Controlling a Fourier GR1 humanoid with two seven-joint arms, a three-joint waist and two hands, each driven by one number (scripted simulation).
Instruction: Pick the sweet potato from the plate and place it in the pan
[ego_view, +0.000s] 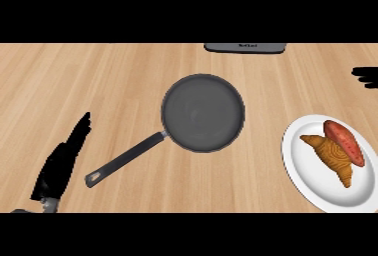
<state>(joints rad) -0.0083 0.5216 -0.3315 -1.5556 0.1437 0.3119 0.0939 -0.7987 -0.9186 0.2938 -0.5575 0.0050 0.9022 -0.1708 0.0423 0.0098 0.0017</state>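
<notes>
A reddish sweet potato (345, 142) lies on the white plate (310, 185) at the right, touching an orange croissant (332, 158) beside it. The dark grey pan (203, 112) sits mid-counter, its handle (122, 160) pointing to the lower left. My left hand (63, 162) rests at the lower left with straight fingers pointing up, just left of the handle's end. Only the fingertips of my right hand (365, 77) show at the right edge, above the plate and apart from it.
A grey appliance edge (245, 47) shows at the counter's far side, behind the pan. Bare wooden counter (88, 80) spreads between the pan and the plate and across the upper left.
</notes>
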